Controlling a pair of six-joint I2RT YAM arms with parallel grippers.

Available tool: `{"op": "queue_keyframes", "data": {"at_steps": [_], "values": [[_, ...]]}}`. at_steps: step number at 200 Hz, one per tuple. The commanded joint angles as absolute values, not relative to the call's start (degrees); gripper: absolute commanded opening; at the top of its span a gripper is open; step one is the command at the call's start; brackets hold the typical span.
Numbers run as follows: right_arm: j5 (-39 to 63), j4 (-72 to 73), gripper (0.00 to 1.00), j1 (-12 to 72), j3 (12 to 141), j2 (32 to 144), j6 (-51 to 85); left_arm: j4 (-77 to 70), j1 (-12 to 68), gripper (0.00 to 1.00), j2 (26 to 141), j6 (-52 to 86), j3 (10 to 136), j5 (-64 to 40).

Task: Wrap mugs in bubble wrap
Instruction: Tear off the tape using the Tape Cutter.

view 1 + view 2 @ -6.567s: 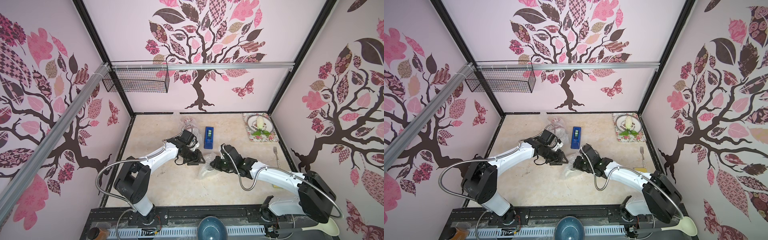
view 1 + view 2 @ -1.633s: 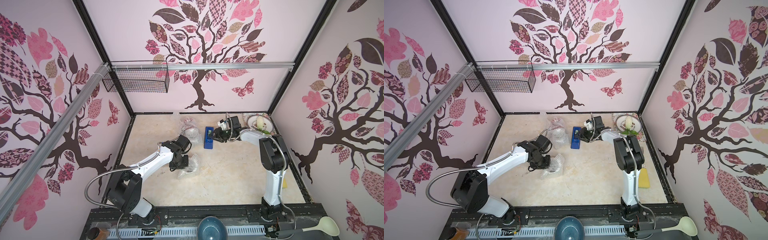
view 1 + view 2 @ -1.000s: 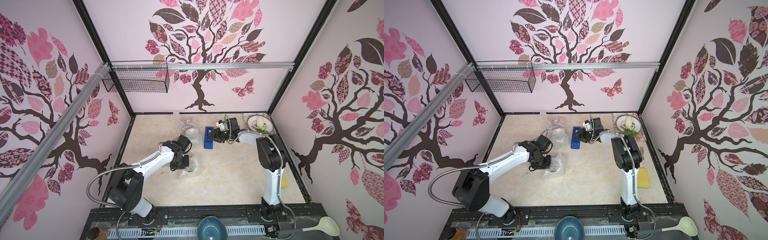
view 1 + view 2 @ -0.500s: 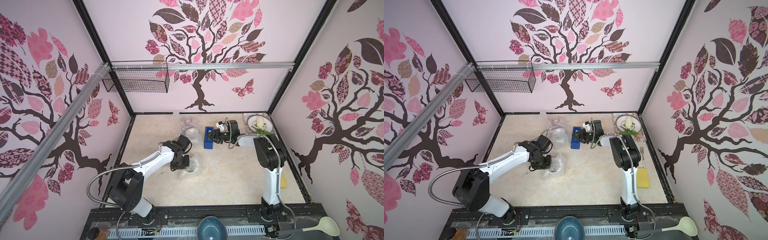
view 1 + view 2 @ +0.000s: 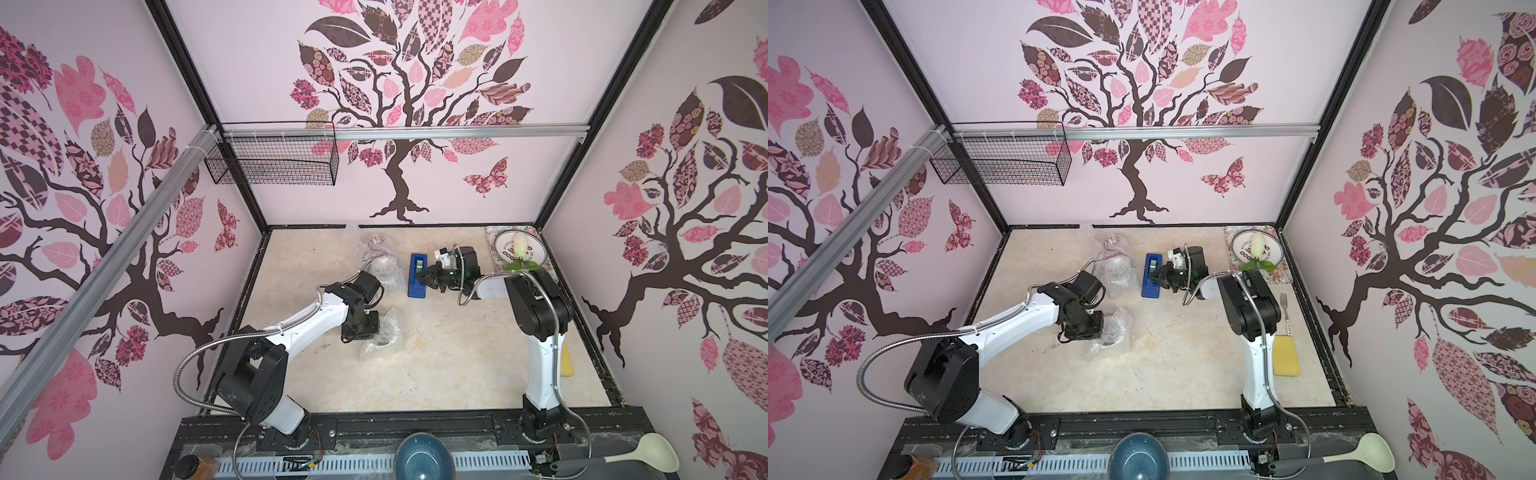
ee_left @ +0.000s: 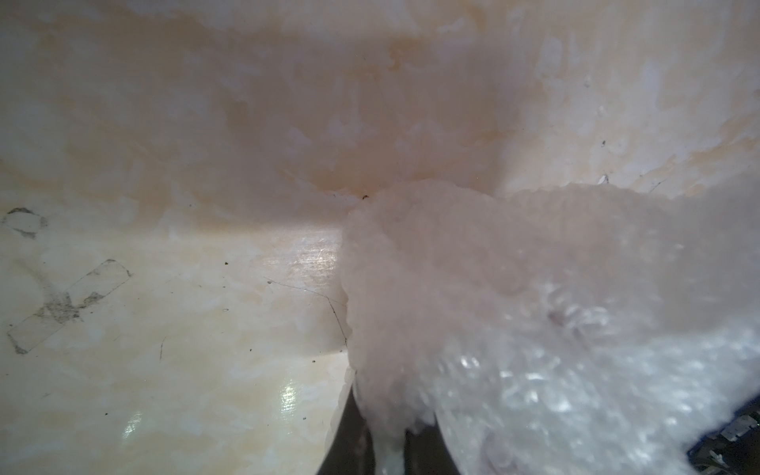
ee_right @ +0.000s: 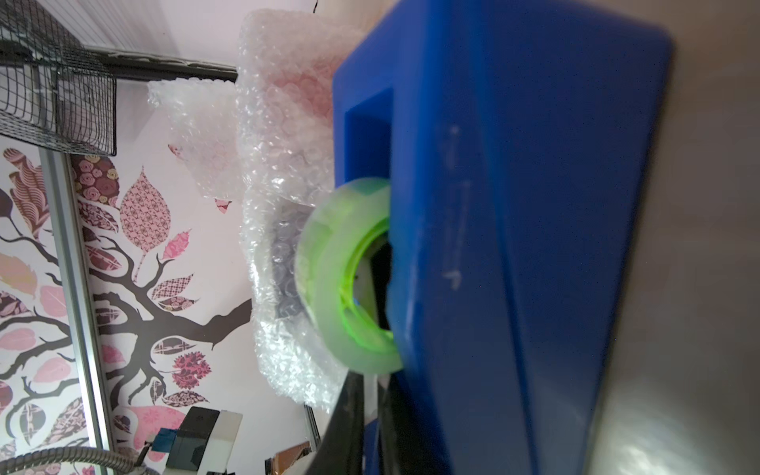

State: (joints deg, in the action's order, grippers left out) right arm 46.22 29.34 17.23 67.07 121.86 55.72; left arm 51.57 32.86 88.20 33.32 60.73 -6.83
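While the right arm reaches toward the back of the marble-look table (image 5: 457,374), the left gripper (image 5: 371,332) stands low at centre-left, its jaws clenched on a fold of bubble wrap (image 6: 534,308). The left wrist view shows the clear sheet pinched between the dark fingers (image 6: 341,448). That sheet belongs to a crumpled bundle (image 5: 381,337) lying on the tabletop just beside the gripper, seen in both top views. A dark hollow shows in it, but what it holds cannot be made out.

Behind it, near the back wall, two more wrapped bundles lie touching. The rear bundle (image 5: 1112,245) has a reddish shape showing through the plastic, and the nearer bundle (image 5: 1121,270) a greyish one. Just to their right lies a blue tape dispenser (image 5: 417,286) with a green-cored tape roll (image 7: 341,283) seated in it.

The right gripper (image 5: 425,276) sits at the dispenser's right edge with its jaws closed; whether they nip any tape cannot be told. Farther right, a plate (image 5: 500,245) carrying a pale, elongated item with green leaves rests on a floral mat (image 5: 1283,275) in the back corner. A fork (image 5: 1284,307) and a yellow sponge (image 5: 1286,355) lie along the right edge.
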Motion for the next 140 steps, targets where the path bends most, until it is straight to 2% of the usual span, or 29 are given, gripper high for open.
{"op": "queue_keyframes", "data": {"at_steps": [1, 35, 64, 99, 140], "values": [[46.3, 29.2, 0.0, 16.7, 72.1, 121.9, 58.5, 50.8, 32.6, 0.0, 85.2, 33.7, 59.3, -6.4], [48.7, 14.5, 0.0, 15.7, 88.9, 122.8, 53.7, 50.6, 32.6, 0.0, 84.1, 33.8, 57.6, -6.7], [50.7, 13.3, 0.0, 15.6, 95.2, 123.9, 56.4, 49.4, 32.5, 0.0, 83.2, 34.4, 55.3, -7.4], [51.6, 15.3, 0.0, 15.7, 95.8, 122.4, 59.3, 49.1, 32.6, 0.0, 82.6, 34.4, 54.1, -7.6], [51.5, 21.4, 0.0, 15.8, 87.5, 116.4, 63.6, 48.8, 32.7, 0.0, 82.2, 34.2, 53.2, -7.9]]}}
